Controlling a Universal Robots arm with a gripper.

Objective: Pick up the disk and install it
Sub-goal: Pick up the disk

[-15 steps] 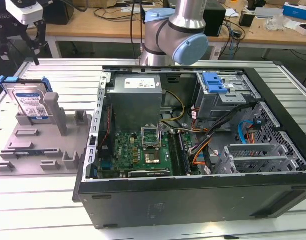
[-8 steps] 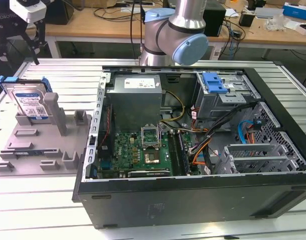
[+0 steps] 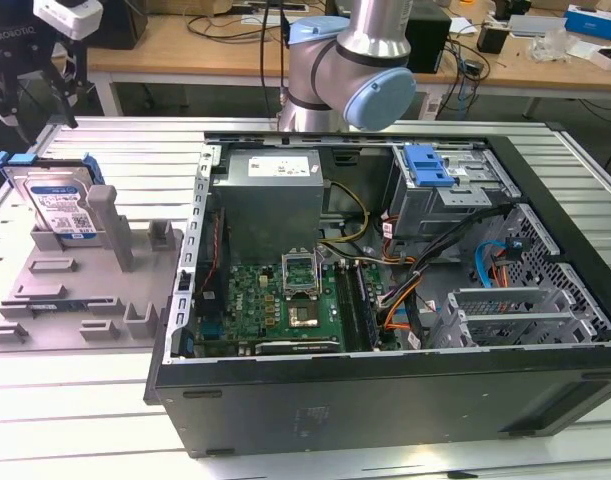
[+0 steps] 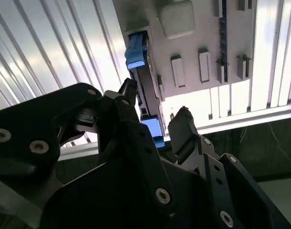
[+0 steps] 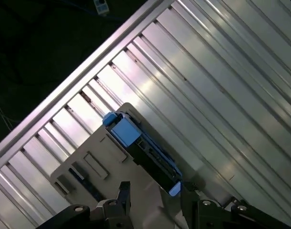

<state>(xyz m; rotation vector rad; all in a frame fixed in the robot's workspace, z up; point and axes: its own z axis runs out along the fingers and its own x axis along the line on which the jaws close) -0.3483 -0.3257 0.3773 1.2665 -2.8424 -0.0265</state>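
Air separates the gripper (image 3: 35, 112) from the disk (image 3: 57, 205): in the exterior view the tool hangs above the grey holder plate (image 3: 75, 290), over the end where the disk stands. Its jaws are spread wide and grip nothing. In both wrist views the disk (image 4: 146, 93) (image 5: 145, 150) shows edge-on in line with the gap between the fingertips (image 4: 183, 125), though how close they are to its upper edge is hard to judge. The disk leans on edge against an upright post of the holder plate. It is a silver-grey slab with a white-and-blue label, framed by a blue carrier bracket (image 3: 14, 164). An open computer case (image 3: 385, 392) lies just beside the holder plate.
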